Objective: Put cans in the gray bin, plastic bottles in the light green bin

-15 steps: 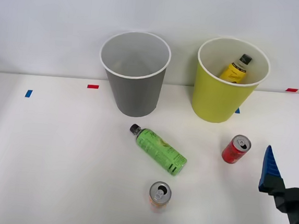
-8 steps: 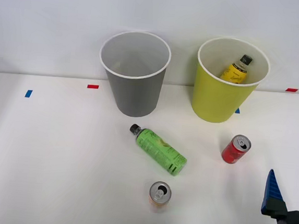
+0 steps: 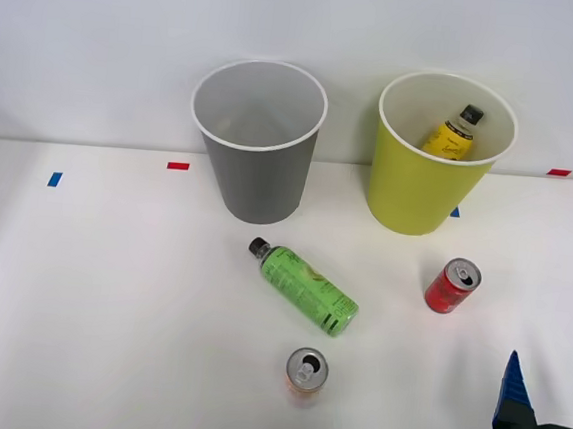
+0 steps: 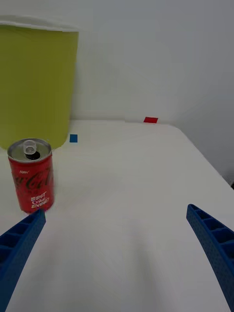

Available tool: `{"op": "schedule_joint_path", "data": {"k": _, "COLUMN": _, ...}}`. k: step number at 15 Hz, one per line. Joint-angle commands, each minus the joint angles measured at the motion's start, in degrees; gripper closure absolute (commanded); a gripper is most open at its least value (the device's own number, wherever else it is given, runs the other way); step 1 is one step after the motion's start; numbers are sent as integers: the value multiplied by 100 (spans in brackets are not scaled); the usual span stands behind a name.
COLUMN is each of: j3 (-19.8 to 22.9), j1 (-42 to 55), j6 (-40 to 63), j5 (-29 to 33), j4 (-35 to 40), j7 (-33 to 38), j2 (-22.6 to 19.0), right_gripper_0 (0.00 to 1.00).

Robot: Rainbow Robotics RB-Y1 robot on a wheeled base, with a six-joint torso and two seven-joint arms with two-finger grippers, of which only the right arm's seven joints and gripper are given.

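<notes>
Front view.
- Table (image 3: 77, 317): white, with its far edge meeting the wall behind the bins and its right corner rounded. Wide bare surface on the left and along the near right.
- Tape marks: small red and blue pieces near the far edge, one red piece at the near edge.
- Gray bin (image 3: 257, 177): upright at the back, white rim, inside pale, nothing seen in it.
- Green bin (image 3: 416, 191): upright, well right of the gray bin with open table between them. Holds the yellow bottle (image 3: 450, 133), black cap uppermost, leaning on the inner wall.
- Green bottle (image 3: 303, 286): lying flat in front of the gray bin, black cap toward that bin, base toward the near right.
- Red can (image 3: 452, 285): upright, silver top, in front of the green bin, apart from it.
- Orange can (image 3: 305, 373): upright, near the front edge, just in front of the green bottle's base, not touching it.
- Right gripper (image 3: 524, 426): at the near right corner, one blue fingertip (image 3: 512, 390) pointing up, well clear of the red can.

Right wrist view.
- Right gripper (image 4: 119, 231): two ribbed blue fingers spread wide, nothing between them but bare table.
- Red can (image 4: 30, 175): standing just past one fingertip (image 4: 22, 239), white lettering on the side, pull-tab top open.
- Green bin (image 4: 36, 87): behind the can, with a blue tape piece (image 4: 73, 138) at its foot.
- Red tape (image 4: 150, 120): near the far edge; the table edge runs along the side, with clear surface up to it.
</notes>
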State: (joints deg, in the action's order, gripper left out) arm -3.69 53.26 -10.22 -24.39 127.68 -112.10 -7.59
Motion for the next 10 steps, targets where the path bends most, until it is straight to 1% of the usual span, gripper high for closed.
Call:
{"op": "schedule_joint_path", "data": {"k": 1, "j3": -176, "j1": 62, "j6": -586, "j5": 866, "j4": -490, "j7": 847, "j2": 83, "right_gripper_0": 0}}
{"op": "schedule_joint_path", "data": {"k": 3, "j3": -325, "j1": 88, "j6": -806, "j5": 1156, "j4": -797, "j7": 1339, "j2": 91, "right_gripper_0": 0}}
{"op": "schedule_joint_path", "data": {"k": 4, "j3": -387, "j1": 88, "j6": -1034, "j5": 1200, "j4": -1008, "j7": 1383, "j2": 91, "right_gripper_0": 0}}
{"op": "schedule_joint_path", "data": {"k": 6, "j3": -545, "j1": 53, "j6": -1702, "j5": 1367, "j4": -1623, "j7": 1339, "j2": 83, "right_gripper_0": 0}}
{"op": "schedule_joint_path", "data": {"k": 7, "j3": -606, "j1": 53, "j6": -1843, "j5": 1411, "j4": -1773, "j7": 1322, "j2": 30, "right_gripper_0": 0}}
{"op": "schedule_joint_path", "data": {"k": 10, "j3": -1002, "j1": 71, "j6": -2036, "j5": 1534, "j4": -1799, "j7": 1155, "j2": -304, "right_gripper_0": 0}}
